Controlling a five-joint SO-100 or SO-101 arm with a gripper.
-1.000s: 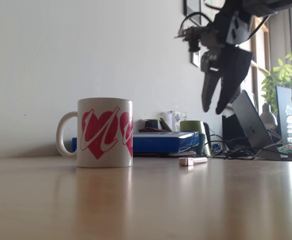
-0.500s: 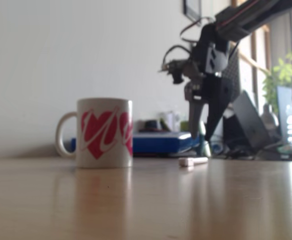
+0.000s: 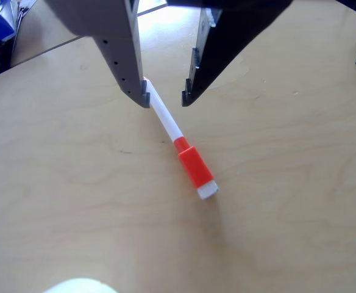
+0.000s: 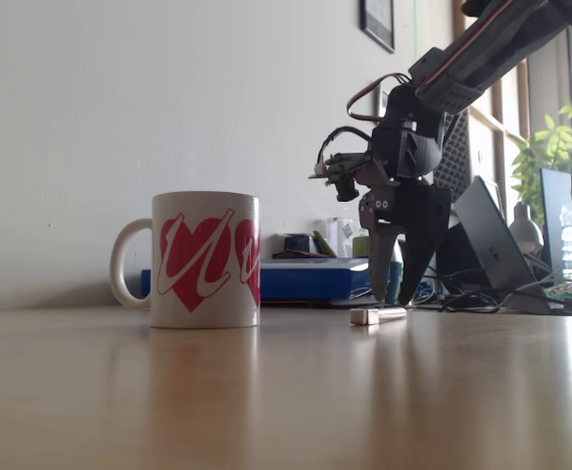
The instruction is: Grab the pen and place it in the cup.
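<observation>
You see a glossy ceramic-looking mug (image 4: 208, 259) on smooth, sheeny wood table (image 4: 266, 392); the marker (image 3: 181, 146) looks smooth plastic.

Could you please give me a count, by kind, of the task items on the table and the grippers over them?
Pens: 1, the pen lying flat
Cups: 1, the cup standing upright
Grippers: 1, the gripper, jaws open over the pen
Total: 3
</observation>
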